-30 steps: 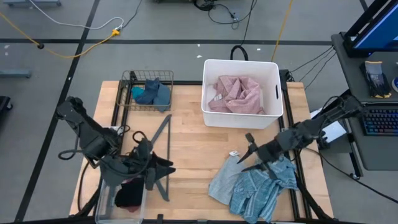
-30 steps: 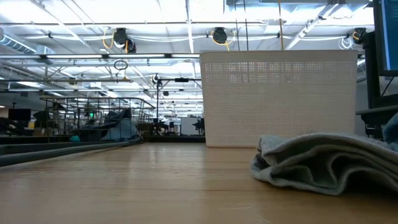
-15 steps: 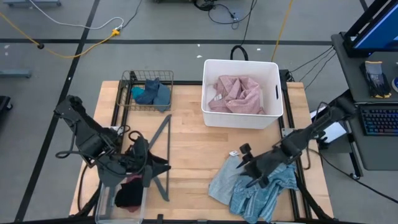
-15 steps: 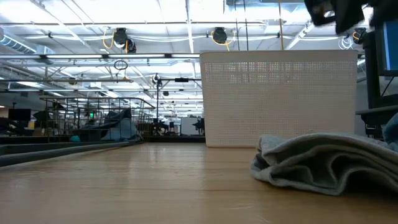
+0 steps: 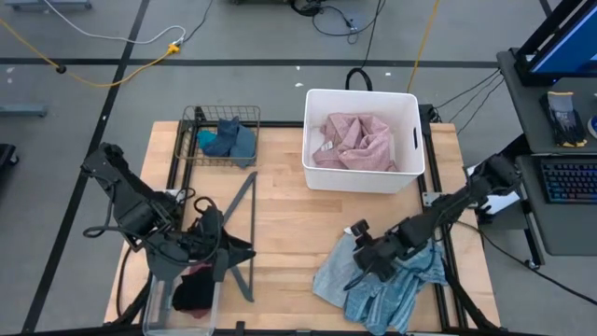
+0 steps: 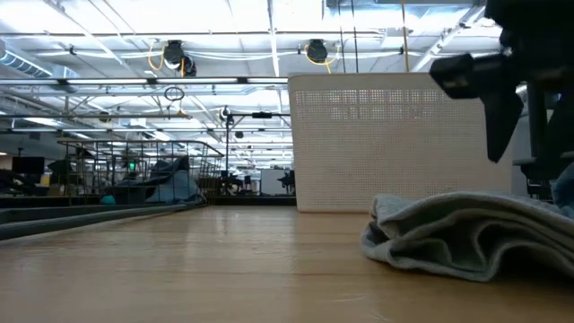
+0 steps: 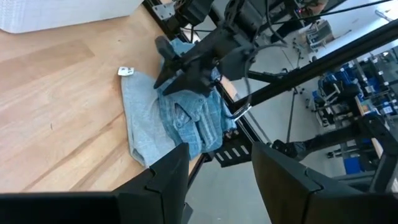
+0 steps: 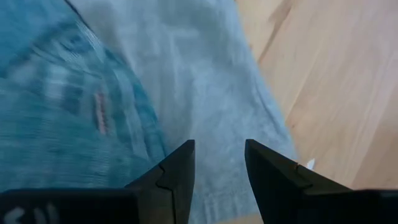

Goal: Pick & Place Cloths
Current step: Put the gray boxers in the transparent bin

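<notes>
A pale grey-blue cloth (image 5: 331,275) and a larger blue striped cloth (image 5: 392,291) lie crumpled together flat on the table near its right near corner. My right gripper (image 5: 364,254) hangs open just above them, pointing down; its fingers (image 8: 177,168) stand over the pale cloth (image 8: 205,68) beside the striped one (image 8: 56,106) and touch nothing. In the low view it (image 6: 499,126) is above the cloth heap (image 6: 466,233). My left gripper (image 5: 241,250) waits open over the grey hanger (image 5: 244,219), empty (image 7: 217,180).
A white basket (image 5: 313,173) at the far side holds a pink cloth (image 5: 359,140). A wire basket (image 5: 191,140) holds teal and dark blue cloths (image 5: 229,140). A clear bin (image 5: 157,299) at the near left holds black and maroon cloths (image 5: 191,289). Bare wood lies mid-table.
My right gripper has moved toward the table's left and near edges and come down over the blue cloths, tipping from nearly level to pointing downward; in the low view it has dropped in from the top. The cloths have not moved.
</notes>
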You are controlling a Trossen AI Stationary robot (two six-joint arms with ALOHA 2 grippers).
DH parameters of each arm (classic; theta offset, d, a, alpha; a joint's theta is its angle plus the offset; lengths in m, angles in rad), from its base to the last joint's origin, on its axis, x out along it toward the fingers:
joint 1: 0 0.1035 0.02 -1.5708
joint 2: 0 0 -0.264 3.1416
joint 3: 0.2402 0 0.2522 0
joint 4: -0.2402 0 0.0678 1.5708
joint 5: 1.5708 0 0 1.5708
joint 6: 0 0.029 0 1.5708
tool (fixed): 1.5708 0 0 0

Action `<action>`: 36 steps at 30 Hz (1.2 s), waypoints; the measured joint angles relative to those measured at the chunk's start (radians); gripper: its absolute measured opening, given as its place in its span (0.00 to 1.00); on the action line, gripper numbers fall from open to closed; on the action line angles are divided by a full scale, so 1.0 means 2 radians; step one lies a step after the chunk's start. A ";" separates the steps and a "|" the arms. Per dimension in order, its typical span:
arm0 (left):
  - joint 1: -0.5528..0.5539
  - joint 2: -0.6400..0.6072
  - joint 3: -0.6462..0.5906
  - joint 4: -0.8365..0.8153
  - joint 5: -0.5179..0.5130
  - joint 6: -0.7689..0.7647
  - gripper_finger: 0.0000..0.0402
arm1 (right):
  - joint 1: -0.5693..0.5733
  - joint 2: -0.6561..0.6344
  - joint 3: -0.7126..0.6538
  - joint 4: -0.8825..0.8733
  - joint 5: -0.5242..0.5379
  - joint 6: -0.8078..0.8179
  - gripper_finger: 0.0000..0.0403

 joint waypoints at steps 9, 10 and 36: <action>0.000 0.000 0.000 0.000 0.002 -0.002 0.44 | -0.019 0.037 0.000 0.000 0.000 -0.001 0.45; 0.000 0.000 0.000 0.000 0.003 -0.002 0.44 | -0.021 0.037 0.000 -0.001 0.001 -0.001 0.47; 0.000 0.000 0.000 0.000 0.003 0.005 0.44 | -0.070 0.035 -0.078 0.066 -0.026 0.049 0.67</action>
